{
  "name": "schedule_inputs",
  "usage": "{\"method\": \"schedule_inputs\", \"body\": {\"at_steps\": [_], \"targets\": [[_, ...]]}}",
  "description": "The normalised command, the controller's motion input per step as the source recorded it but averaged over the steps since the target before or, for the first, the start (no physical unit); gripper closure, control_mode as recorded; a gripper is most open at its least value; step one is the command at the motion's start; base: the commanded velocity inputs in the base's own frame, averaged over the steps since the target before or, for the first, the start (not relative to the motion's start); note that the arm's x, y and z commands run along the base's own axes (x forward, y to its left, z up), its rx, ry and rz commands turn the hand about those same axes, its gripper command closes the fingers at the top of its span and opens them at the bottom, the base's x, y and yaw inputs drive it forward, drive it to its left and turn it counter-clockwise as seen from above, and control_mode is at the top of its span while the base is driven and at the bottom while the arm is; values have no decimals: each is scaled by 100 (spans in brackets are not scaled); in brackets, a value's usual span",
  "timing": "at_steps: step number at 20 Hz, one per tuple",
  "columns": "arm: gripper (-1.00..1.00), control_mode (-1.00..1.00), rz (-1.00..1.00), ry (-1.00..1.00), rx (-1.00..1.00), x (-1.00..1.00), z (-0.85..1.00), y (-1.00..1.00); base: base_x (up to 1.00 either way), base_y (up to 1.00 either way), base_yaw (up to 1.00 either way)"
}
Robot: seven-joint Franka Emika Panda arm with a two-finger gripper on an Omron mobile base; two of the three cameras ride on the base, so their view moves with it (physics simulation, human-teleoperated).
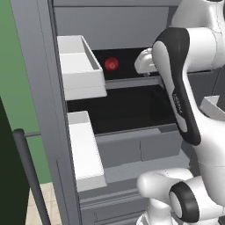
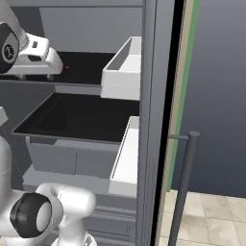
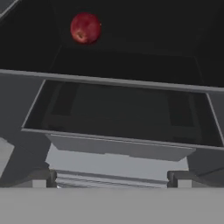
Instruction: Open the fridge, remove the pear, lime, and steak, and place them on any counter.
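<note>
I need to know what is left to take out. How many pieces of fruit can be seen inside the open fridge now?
1. The pear lies on the dark upper shelf, at the back, ahead of the open gripper. The arm may hide more fruit.

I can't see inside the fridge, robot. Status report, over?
Gripper open, empty. Fridge open. Pear on dark shelf ahead, untouched. Nothing between them.
</note>
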Motion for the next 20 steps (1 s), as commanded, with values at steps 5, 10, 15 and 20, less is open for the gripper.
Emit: {"method": "schedule_inputs", "body": {"at_steps": [5,10,15,20], "targets": [[-100,-100,0,-1,7,61,5,26,0,0,0],[-100,-100,0,2,6,61,0,32,0,0,0],[-100,-100,5,5,0,4,-5,7,0,0,0],[-100,-100,0,0,0,63,-17,25,0,0,0]]}}
